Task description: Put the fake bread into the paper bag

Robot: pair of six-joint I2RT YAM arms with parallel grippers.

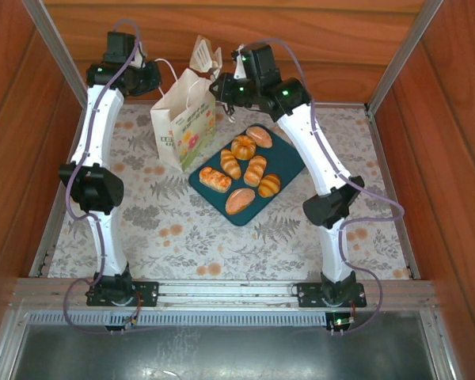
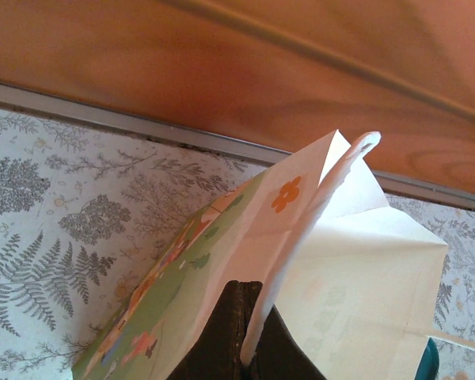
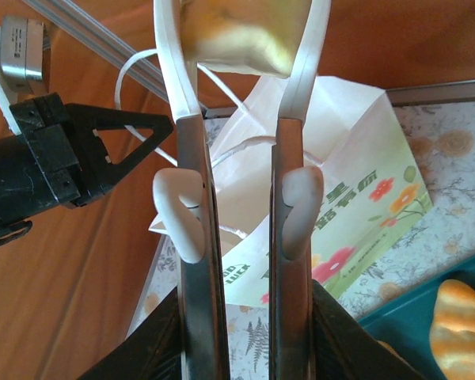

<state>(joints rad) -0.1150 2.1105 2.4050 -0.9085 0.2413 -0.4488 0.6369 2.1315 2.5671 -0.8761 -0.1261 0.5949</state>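
Paper bag [image 2: 356,261] handle pinched in left end effector [image 2: 250,326]; right end effector [image 3: 245,328] clamps tongs [image 3: 192,237] holding bread [image 3: 237,32].

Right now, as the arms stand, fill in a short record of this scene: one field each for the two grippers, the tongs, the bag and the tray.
left gripper: shut on the handle of the paper bag
right gripper: shut on the tongs
tongs: pinching a tan bread slice, raised near the bag's top, not yet inside
paper bag: upright on the floral cloth, mouth open
tray: teal, beside the bag on its right, holding seven pastries by my count
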